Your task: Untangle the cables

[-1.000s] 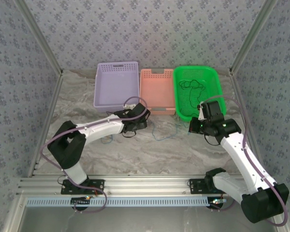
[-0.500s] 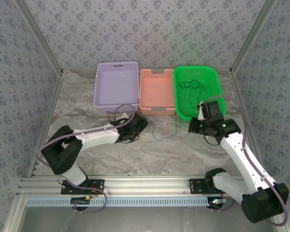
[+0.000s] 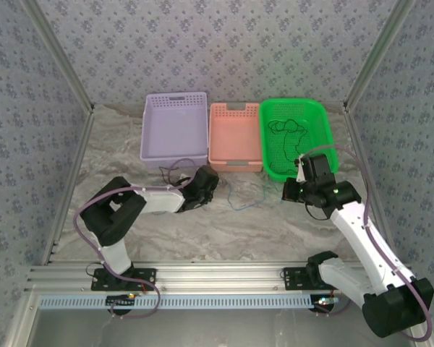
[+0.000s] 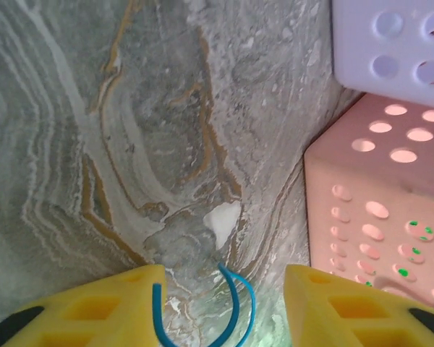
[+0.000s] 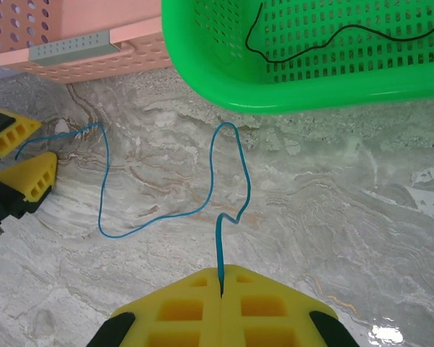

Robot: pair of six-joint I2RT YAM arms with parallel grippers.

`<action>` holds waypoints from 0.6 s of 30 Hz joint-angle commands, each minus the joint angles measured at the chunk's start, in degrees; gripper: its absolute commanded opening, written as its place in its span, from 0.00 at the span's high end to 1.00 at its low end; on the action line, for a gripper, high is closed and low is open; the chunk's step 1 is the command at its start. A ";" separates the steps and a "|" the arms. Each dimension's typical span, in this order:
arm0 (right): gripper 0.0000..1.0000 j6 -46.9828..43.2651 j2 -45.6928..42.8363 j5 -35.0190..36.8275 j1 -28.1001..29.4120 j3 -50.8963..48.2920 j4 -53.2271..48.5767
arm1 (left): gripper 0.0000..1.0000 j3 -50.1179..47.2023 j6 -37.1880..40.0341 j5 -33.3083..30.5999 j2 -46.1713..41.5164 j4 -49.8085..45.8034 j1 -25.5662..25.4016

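A thin blue cable (image 3: 244, 200) lies in loose squiggles on the marble table between my two grippers. My right gripper (image 5: 221, 276) is shut on one end of the blue cable (image 5: 105, 196). My left gripper (image 4: 223, 280) is low over the table at the other end, its yellow jaws standing apart with a loop of the blue cable (image 4: 236, 303) in the gap and one strand against the left finger. A black cable (image 3: 286, 126) lies in the green basket (image 3: 270, 163). From above, the left gripper (image 3: 205, 187) sits in front of the pink basket and the right gripper (image 3: 288, 190) by the green one.
Three baskets stand side by side at the back: purple (image 3: 149, 137), pink (image 3: 235, 165) and green. The pink basket's wall (image 4: 376, 217) is close on the right of my left gripper. The green basket's rim (image 5: 275, 83) is just ahead of my right gripper.
The left arm has folded back and lowered, bringing its gripper down to the table at the cable's end, and its jaws have narrowed. The right arm has held still.
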 commanded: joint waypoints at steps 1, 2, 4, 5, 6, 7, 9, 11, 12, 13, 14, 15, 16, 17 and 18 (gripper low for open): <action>1.00 0.61 -0.83 -0.17 0.29 -0.82 -0.30 | 0.64 -1.79 0.52 -3.52 -1.68 -0.95 0.37; 1.00 0.55 -0.82 -0.25 0.38 -0.82 -0.23 | 0.69 -2.00 1.14 -3.98 -2.22 -1.56 0.56; 1.00 0.56 -0.79 -0.44 0.39 -0.80 -0.23 | 0.89 -2.78 3.13 -4.76 -3.49 -2.59 1.20; 1.00 0.50 -0.78 -0.57 0.44 -0.82 -0.23 | 0.94 -3.24 4.18 -5.28 -4.27 -2.88 1.52; 1.00 0.49 -0.79 -0.68 0.45 -0.84 -0.23 | 1.00 -4.13 5.35 -6.04 -5.53 -2.90 1.78; 1.00 0.39 -0.72 -0.94 0.50 -0.82 -0.40 | 1.00 -5.09 6.47 -6.90 -7.28 -2.94 1.79; 1.00 0.02 -0.58 -1.69 0.59 -0.86 -0.48 | 1.00 -6.40 9.72 -9.06 -11.83 -3.64 1.76; 1.00 -0.53 -0.19 -3.00 1.00 -0.97 -0.44 | 1.00 -6.06 14.37 -11.28 -17.45 -7.39 1.89; 1.00 -0.72 0.12 -3.77 1.56 -0.96 -0.17 | 1.00 -5.38 17.37 -12.54 -20.88 -9.74 1.87; 1.00 -0.81 0.47 -4.41 2.24 -1.06 0.08 | 1.00 -4.60 20.53 -13.92 -24.09 -11.84 1.91; 1.00 -0.83 0.96 -4.69 3.12 -0.97 0.31 | 1.00 -3.71 23.53 -14.76 -26.74 -13.54 2.22; 1.00 -0.83 1.64 -4.88 4.06 -0.90 0.63 | 1.00 -2.64 26.71 -15.03 -29.47 -15.42 2.99; 1.00 -0.97 2.63 -5.05 5.61 -0.80 1.00 | 1.00 -1.64 29.81 -14.39 -31.80 -16.59 4.16; 1.00 -0.96 3.70 -4.61 7.01 -0.72 1.43 | 1.00 -0.83 32.58 -13.36 -33.44 -17.06 5.48; 1.00 -0.67 4.96 -3.46 9.39 -0.66 1.96 | 1.00 0.13 35.33 -11.45 -35.01 -17.50 7.43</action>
